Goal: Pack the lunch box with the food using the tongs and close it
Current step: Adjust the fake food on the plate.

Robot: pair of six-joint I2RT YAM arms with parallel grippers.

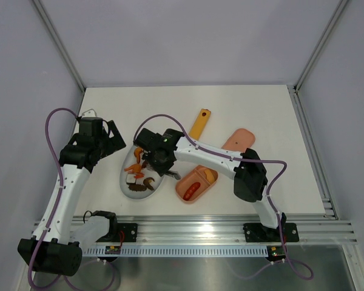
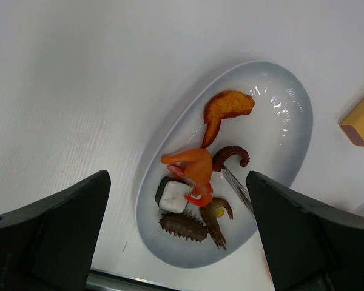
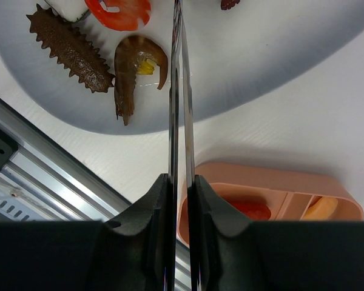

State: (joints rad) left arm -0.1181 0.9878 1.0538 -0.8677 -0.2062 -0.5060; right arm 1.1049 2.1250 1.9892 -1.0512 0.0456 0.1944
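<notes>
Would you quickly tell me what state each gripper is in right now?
Left gripper: open, holding nothing.
Right gripper: closed on the metal tongs.

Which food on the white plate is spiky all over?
The long dark-brown piece, lying near the plate's edge beside the white-topped cube. Pointed little spikes line both its sides, unlike the rest.

Robot lab enclosure, white table (image 1: 267, 109), grey panel walls (image 1: 188, 36), aluminium mounting rail (image 1: 200, 230).
</notes>
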